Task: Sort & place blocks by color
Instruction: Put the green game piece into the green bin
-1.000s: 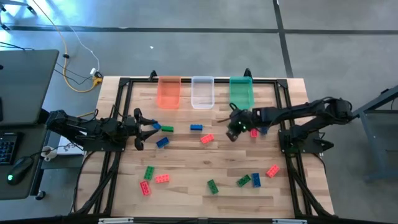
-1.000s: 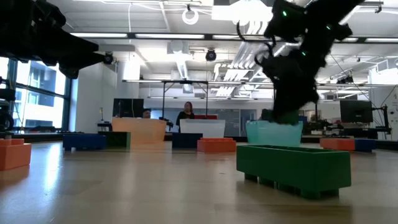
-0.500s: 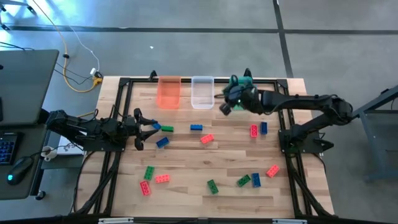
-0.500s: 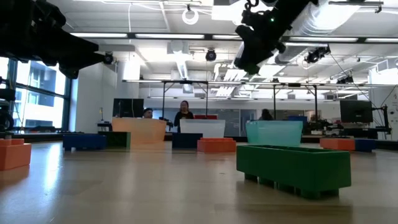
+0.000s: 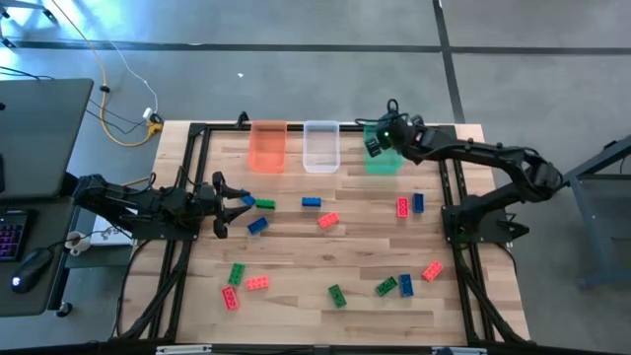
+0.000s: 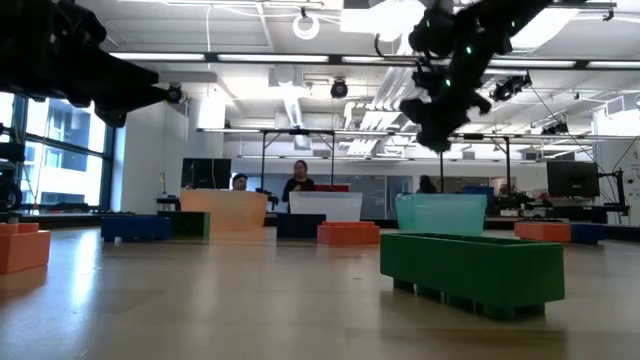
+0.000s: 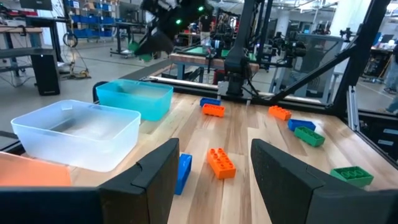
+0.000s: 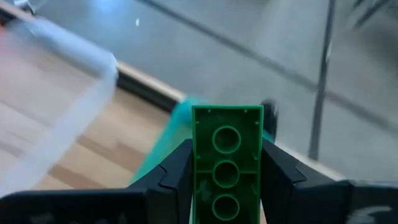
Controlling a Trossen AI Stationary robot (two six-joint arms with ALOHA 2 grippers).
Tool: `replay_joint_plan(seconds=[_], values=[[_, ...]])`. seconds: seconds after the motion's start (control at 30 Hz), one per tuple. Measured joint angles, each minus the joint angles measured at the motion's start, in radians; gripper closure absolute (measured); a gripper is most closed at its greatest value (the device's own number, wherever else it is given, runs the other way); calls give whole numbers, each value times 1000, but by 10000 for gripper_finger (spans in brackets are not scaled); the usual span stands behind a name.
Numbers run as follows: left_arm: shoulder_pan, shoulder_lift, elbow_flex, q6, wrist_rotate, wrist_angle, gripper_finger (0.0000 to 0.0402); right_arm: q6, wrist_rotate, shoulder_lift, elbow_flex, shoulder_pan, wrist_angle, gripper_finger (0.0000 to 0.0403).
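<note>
My right gripper (image 5: 376, 144) hangs above the green bin (image 5: 383, 160) at the table's far edge, shut on a green block (image 8: 226, 155). The low view shows that gripper (image 6: 440, 135) high over the bin (image 6: 440, 215). Loose blocks lie flat on the wood: a red one (image 5: 328, 221), a blue one (image 5: 312, 202), a red (image 5: 402, 207) and blue (image 5: 418, 203) pair, and several near the front. My left gripper (image 5: 237, 205) waits open and level at the table's left side, with a blue block (image 7: 184, 171) just beyond its fingers. My right gripper pinches the green block's two long sides (image 8: 198, 163) between its two fingers (image 8: 277, 168). The block lies along the fingers and sticks out past their tips, its hollow underside with round tubes facing the wrist camera. The fingers slant down toward the far edge. The block is lifted clear above the green bin.
A clear bin (image 5: 321, 148) and an orange bin (image 5: 267, 148) stand left of the green one along the far edge. A black frame (image 5: 197, 133) borders the table. People sit in the room beyond the table in the low view.
My right gripper has swung from above the table near the red and blue pair toward the far edge and risen. It has tipped from pointing down to slanting, passing near the clear bin before coming over the green bin.
</note>
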Motion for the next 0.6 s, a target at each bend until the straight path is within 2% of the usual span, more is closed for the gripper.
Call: replay_joint_plan(seconds=[0.27,0.6], values=[[0,0,0,0,-3,1,213,72,-246,0,-143,-87,77,292],[0,0,0,0,-8,1,213,97,-336,0,-257,-112,180,292]])
